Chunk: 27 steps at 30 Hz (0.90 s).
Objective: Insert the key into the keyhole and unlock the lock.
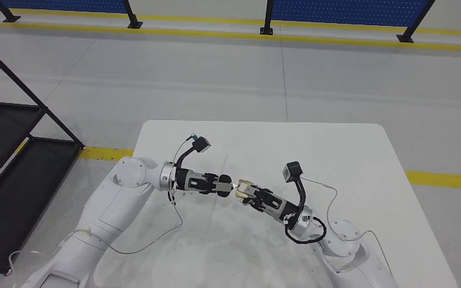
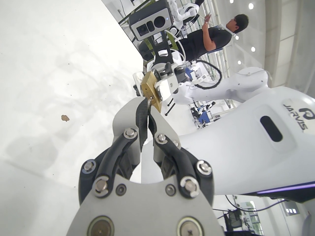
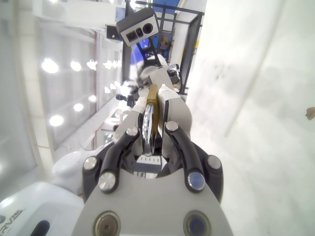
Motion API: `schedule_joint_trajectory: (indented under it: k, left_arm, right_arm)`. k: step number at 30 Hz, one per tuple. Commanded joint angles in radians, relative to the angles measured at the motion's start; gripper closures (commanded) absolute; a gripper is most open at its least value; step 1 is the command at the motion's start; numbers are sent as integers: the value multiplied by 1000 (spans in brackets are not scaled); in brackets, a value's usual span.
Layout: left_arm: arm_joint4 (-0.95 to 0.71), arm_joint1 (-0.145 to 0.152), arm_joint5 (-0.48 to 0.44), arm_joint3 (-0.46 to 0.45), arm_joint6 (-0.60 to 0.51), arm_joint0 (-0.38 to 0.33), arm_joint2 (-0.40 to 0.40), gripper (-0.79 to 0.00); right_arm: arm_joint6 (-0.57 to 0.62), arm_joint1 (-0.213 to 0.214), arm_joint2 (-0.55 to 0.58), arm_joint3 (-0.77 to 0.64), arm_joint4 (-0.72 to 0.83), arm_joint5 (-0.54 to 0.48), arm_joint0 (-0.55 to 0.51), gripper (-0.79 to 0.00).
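A brass padlock (image 1: 243, 186) hangs above the middle of the white table (image 1: 346, 151), where the two arms meet. My right gripper (image 3: 153, 100) is shut on it, its white fingers (image 3: 173, 105) clamping the brass body (image 3: 152, 94), with the silver shackle (image 3: 147, 124) pointing back toward the wrist. My left gripper (image 2: 145, 102) is shut on a small silver key (image 2: 149, 101). The key's tip meets the end face of the padlock (image 2: 149, 88); how deep it sits is hidden. From above, the left gripper (image 1: 228, 186) and the right gripper (image 1: 250, 192) stand tip to tip.
A small brown speck (image 2: 65, 117) lies on the tabletop below the grippers. A black metal rack (image 1: 29, 155) stands on the floor beside the table's left edge. Blue barriers (image 1: 346, 11) line the far side of the floor.
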Motion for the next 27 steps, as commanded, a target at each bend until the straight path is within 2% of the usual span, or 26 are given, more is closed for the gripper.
schedule_joint_trajectory:
  k: [1, 27]
  left_arm:
    - [4, 0, -2, -1, 4, 1, -1, 0]
    - [113, 14, -95, -55, 90, 20, -4, 0]
  right_arm:
    - [3, 0, -1, 1, 1, 1, 1, 0]
    - [14, 3, -4, 6, 48, 24, 6, 0]
